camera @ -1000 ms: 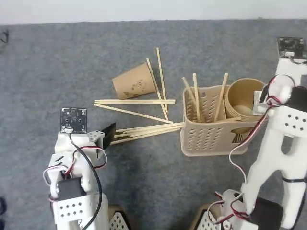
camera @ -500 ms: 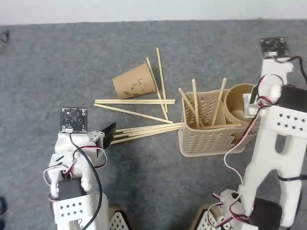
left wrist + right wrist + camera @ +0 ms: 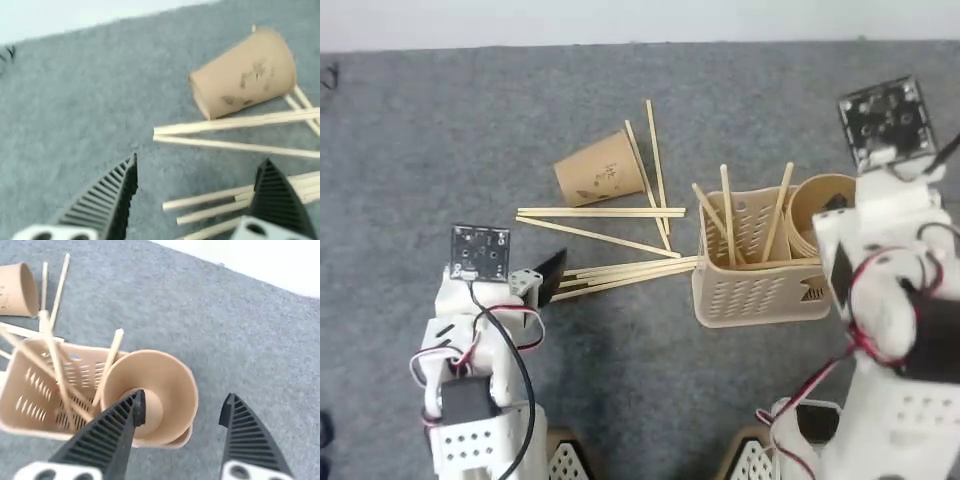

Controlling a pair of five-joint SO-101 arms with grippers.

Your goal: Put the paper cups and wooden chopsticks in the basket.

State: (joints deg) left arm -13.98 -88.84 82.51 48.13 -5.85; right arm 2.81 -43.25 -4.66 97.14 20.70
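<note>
Grey carpet point(image 3: 420, 150), chopstick ends point(image 3: 172, 203) between spread jaws of left tool point(image 3: 198, 161)

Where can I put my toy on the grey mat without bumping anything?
Bare mat lies left of the lying cup, out to the mat's left edge. Another free patch is bordered by the basket, the left arm and the right arm. It is crowded between cup and basket, where loose chopsticks cross.
</note>
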